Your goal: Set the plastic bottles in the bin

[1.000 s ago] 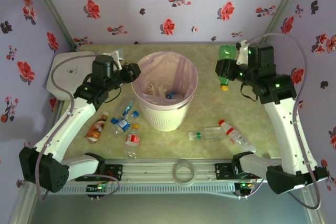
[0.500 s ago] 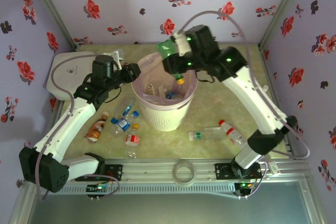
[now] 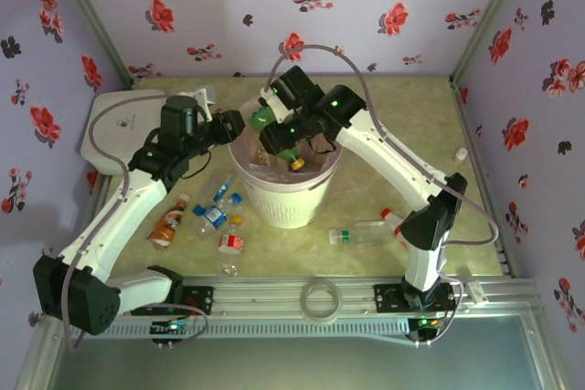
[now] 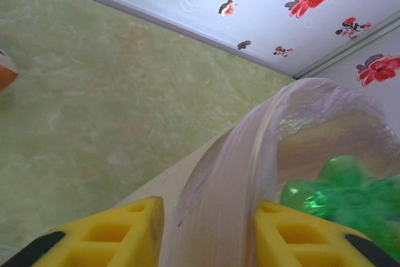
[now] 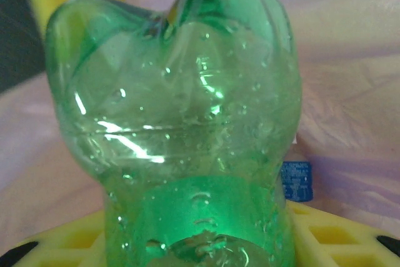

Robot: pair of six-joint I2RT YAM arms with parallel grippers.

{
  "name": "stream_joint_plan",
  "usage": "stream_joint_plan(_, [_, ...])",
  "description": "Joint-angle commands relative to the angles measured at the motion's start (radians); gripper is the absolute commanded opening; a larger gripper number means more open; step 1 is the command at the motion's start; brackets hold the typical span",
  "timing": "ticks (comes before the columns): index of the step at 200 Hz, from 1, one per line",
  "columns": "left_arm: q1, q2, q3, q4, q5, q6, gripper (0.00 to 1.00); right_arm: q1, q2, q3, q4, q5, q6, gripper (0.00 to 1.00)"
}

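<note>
our right gripper (image 3: 281, 140) pinches the green bottle (image 5: 181, 92), tilted cap-down over the bin (image 3: 291, 203). our left gripper (image 4: 209, 220) is clamped on the bin's lined rim. other bottles (image 3: 212, 216) lie on the table (image 3: 393, 134) beside it.

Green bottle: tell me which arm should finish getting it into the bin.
Right. The right gripper holds the green bottle tilted cap-down over the bin's mouth, so it likely only needs to release. The left gripper is clamped on the bin's rim.
</note>
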Motion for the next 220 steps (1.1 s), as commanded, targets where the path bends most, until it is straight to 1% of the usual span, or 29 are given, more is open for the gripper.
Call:
stream_joint_plan(1, [0.006,0.02,0.006,-0.035,-0.004,0.009,0.39,0.006,0.018,-0.039,0.014,0.033,-0.012,0.34])
stream_joint_plan(75, [0.006,0.01,0.001,-0.035,-0.005,0.01,0.39,0.003,0.056,-0.167,0.131,0.01,0.011,0.37])
stream_joint_plan(125, [0.006,0.012,0.007,-0.044,-0.004,0.012,0.39,0.003,0.072,-0.219,0.179,0.013,0.006,0.49])
stream_joint_plan(151, [0.006,0.012,0.01,-0.045,-0.004,0.012,0.39,-0.001,0.078,-0.225,0.183,0.014,0.005,0.52])
stream_joint_plan(220, [0.006,0.014,0.016,-0.048,-0.005,0.012,0.39,-0.021,0.107,-0.266,0.2,0.016,0.001,0.55])
